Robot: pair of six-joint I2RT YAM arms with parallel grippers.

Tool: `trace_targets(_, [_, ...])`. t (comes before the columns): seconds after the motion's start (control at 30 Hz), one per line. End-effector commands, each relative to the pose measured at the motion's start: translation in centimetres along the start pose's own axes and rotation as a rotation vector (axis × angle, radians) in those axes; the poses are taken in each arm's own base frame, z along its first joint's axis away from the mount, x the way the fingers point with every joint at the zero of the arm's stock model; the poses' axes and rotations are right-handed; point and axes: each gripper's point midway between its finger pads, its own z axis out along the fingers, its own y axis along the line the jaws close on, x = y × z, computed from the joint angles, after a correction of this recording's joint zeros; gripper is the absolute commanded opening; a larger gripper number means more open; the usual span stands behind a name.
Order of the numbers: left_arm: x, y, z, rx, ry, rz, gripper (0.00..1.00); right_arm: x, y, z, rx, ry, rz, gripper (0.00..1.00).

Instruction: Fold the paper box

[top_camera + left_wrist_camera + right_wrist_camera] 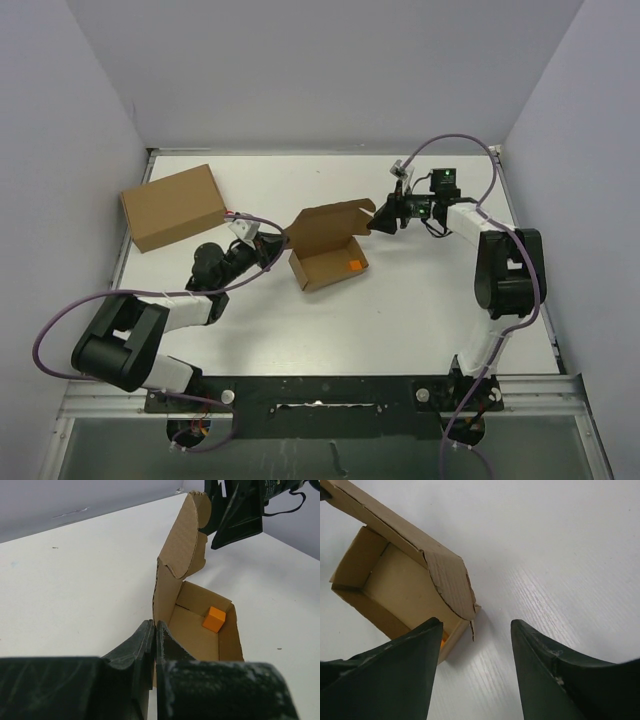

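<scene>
The paper box (325, 250) sits mid-frame.
A cube (355, 265) lies inside it, lower right; a larger box (173, 206) sits upper left, well apart.

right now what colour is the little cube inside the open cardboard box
Orange. The small cube shows best in the left wrist view.

Between the two claws the paper box (327, 250) is sitting with its tray open upward, its lid standing raised off the far side. The left claw (276, 246), fingers drawn together, is gripping the lid's left edge. The right claw (381, 220) is reaching at the lid's right flap; contact is unclear from above. An orange cube (355, 265) is lying inside the tray, on the end toward the right claw. A larger cardboard box (172, 206) is resting on the counter (400, 320), beyond and outward of the left claw, well apart. Purple cables (60, 320) are trailing off both arms.
</scene>
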Motion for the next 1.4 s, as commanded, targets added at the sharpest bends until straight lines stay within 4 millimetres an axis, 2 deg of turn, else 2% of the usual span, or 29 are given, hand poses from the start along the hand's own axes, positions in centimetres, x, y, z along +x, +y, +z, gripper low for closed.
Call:
trace_targets(0.0, [-1.9,-0.4,0.4,0.034,-0.071,0.025,0.00,-2.8,0.9,1.2,-0.063,-0.054,-0.075,0.55])
trace_targets(0.13, [-1.7,-0.4,0.5,0.035,-0.067,0.021,0.00,-3.1,0.9,1.5,-0.071,-0.061,-0.075,0.41])
trace_targets(0.37, [-1.5,0.0,0.4,0.016,-0.061,0.001,0.00,-3.5,1.8,1.1,-0.087,-0.069,-0.130,0.02])
trace_targets(0.4, [-1.4,0.1,0.4,0.011,-0.057,-0.005,0.00,-3.5,1.9,1.0,-0.086,-0.069,-0.138,0.00])
trace_targets(0.47, [-1.5,0.2,0.4,0.005,-0.053,-0.020,0.00,-3.5,2.0,0.8,-0.084,-0.068,-0.156,0.00])
trace_targets(0.6, [-1.5,0.7,-0.1,-0.016,-0.031,-0.074,0.21,-3.6,2.1,0.1,-0.067,-0.066,-0.184,0.00])
trace_targets(0.73, [-1.6,1.1,-0.5,-0.021,0.004,-0.113,0.33,-3.6,2.2,-0.2,-0.062,-0.061,-0.199,0.00])
trace_targets(1.13, [-3.1,1.8,0.2,-0.025,0.089,-0.157,0.41,-3.6,2.4,-0.2,-0.056,-0.047,-0.208,0.00])
trace_targets(1.37, [-3.7,1.4,0.4,-0.022,0.153,-0.185,0.42,-3.7,2.4,-0.1,-0.054,-0.043,-0.209,0.00])
